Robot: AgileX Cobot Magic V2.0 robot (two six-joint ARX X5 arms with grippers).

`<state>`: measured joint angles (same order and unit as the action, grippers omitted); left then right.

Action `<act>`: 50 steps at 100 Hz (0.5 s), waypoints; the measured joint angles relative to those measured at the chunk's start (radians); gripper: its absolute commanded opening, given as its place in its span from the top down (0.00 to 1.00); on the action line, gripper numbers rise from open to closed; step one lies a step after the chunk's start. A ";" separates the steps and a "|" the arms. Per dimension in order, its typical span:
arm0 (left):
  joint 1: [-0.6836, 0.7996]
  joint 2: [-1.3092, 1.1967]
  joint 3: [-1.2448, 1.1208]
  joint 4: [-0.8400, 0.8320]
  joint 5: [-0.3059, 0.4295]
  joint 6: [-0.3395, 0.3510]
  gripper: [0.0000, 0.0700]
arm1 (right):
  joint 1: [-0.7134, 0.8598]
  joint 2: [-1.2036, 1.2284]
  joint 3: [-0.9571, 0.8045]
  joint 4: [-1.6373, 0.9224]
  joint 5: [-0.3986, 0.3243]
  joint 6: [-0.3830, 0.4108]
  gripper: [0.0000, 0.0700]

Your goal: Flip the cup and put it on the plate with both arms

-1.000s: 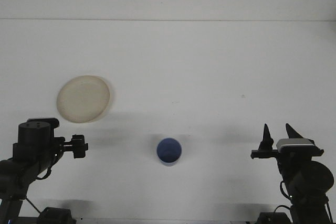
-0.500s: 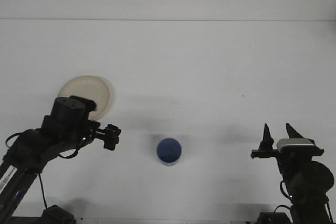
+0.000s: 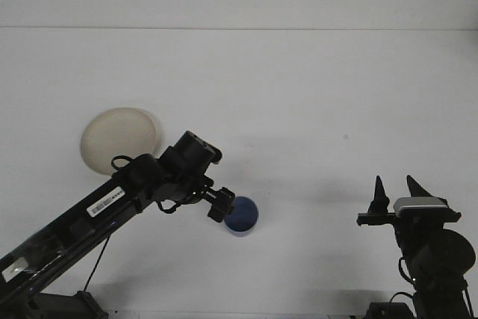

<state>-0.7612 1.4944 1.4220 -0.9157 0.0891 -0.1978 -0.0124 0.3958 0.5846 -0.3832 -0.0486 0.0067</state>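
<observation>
A: Reaching in — left gripper (image 3: 219,205) is right at the blue cup's (image 3: 241,215) left edge, arm stretched across the white table (image 3: 314,110). Jaw state?

B: Cannot tell for the left; the fingers are a dark blob against the cup. No sign it has the cup. Right gripper (image 3: 393,193) is parked well off to the right, prongs standing apart, holding nothing.

A: Cup location?

B: On the table, front centre, between the two arms. Looks mouth-up from here, a darker blue inside, but not certain. Cream plate (image 3: 121,140) sits back-left, well apart from the cup, partly behind the left arm.

A: Handling?

B: My guess: small plastic cup, light, rigid, smooth wall, so slippery and easy to tip or skid if nudged from one side. Not fragile. Best hold is across the side wall around mid-height, opposite sides, modest squeeze. Pinching the rim could work for the flip but risks it swinging. Plate looks shallow, so set it down gently.
</observation>
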 measured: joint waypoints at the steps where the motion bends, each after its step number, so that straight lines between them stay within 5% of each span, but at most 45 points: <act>1: -0.003 0.006 0.003 0.000 -0.004 0.000 0.26 | 0.000 0.000 0.000 0.000 0.000 0.000 0.41; 50: -0.055 0.242 0.056 0.002 -0.015 0.002 0.27 | 0.000 0.000 0.000 0.001 0.000 0.000 0.41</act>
<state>-0.8165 1.7363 1.4784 -0.9138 0.0738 -0.1963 -0.0124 0.3958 0.5846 -0.3824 -0.0486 0.0067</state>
